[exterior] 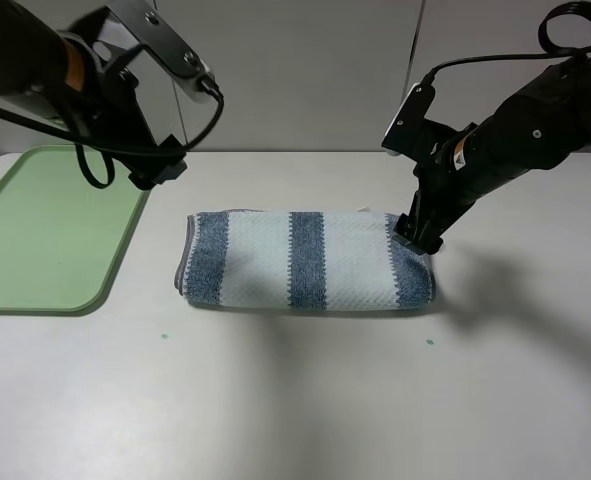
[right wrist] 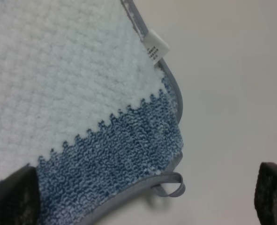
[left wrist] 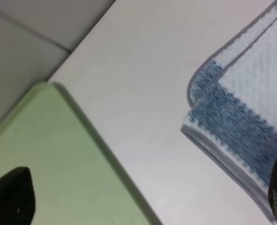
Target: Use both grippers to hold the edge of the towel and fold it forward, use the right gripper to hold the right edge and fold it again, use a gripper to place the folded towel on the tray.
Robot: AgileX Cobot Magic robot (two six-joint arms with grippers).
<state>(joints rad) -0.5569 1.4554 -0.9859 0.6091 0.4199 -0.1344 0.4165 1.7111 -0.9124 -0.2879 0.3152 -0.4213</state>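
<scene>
Sideways the folded towel (exterior: pixel 305 262) stretches left to right, while left gripper (exterior: pixel 160 172) and right gripper (exterior: pixel 420 238) have fingers (right wrist: pixel 273 192) spread.

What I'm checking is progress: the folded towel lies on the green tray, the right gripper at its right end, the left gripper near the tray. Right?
No: the towel lies on the table, beside the tray and apart from it, as the exterior high view shows. The right gripper is at its right end, the left gripper near the tray.
</scene>
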